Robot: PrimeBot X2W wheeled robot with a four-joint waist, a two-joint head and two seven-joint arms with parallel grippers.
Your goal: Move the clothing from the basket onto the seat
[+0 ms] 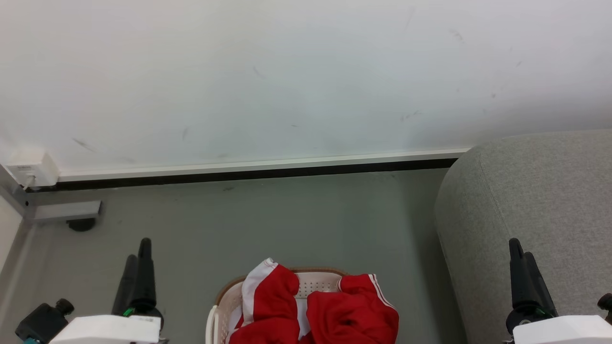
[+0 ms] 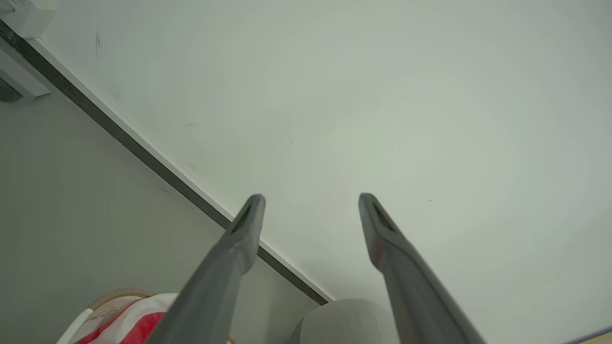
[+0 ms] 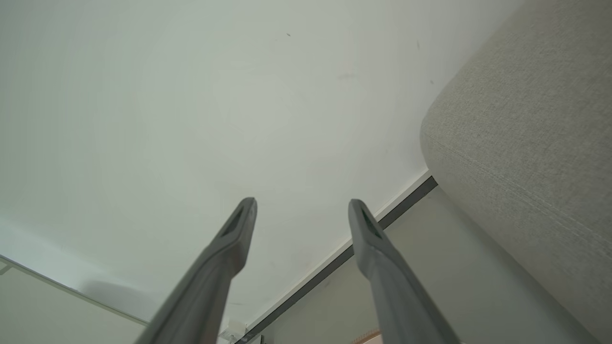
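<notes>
Here, the left fingers (image 2: 236, 248) are standing wide apart and gripping nothing, pointing up toward the pale wall (image 1: 287, 71). In the head view they are rising at 7 o'clock, over the grey floor (image 1: 267, 224). The right fingers (image 3: 229, 248) are spreading just as wide and are also holding nothing. In the head view they are rising at 5 o'clock, in front of the rounded side of the light grey sofa (image 1: 540, 191).

The red clothing (image 1: 349, 310) is lying heaped in the laundry basket (image 1: 315, 283) at 6 o'clock in the head view, between the two pairs of fingers and well apart from both. One piece with a broad white panel is humping up above the rim on the basket's 9 o'clock side. Another, edged with thin white stripes, is spilling over the rim toward 3 o'clock. At the basket's 12 o'clock side its cream perforated wall and brown rim band are showing.

The basket is sitting on the floor, and the sofa is filling the head view's 3 o'clock side, with a strip of bare floor lying between them. In the right wrist view the sofa's seam is running along its rounded edge at 3 o'clock. A white skirting board (image 1: 258, 167) over a dark strip is running along the foot of the wall, and a small white box (image 1: 31, 168) is sitting on it at 9 o'clock.
</notes>
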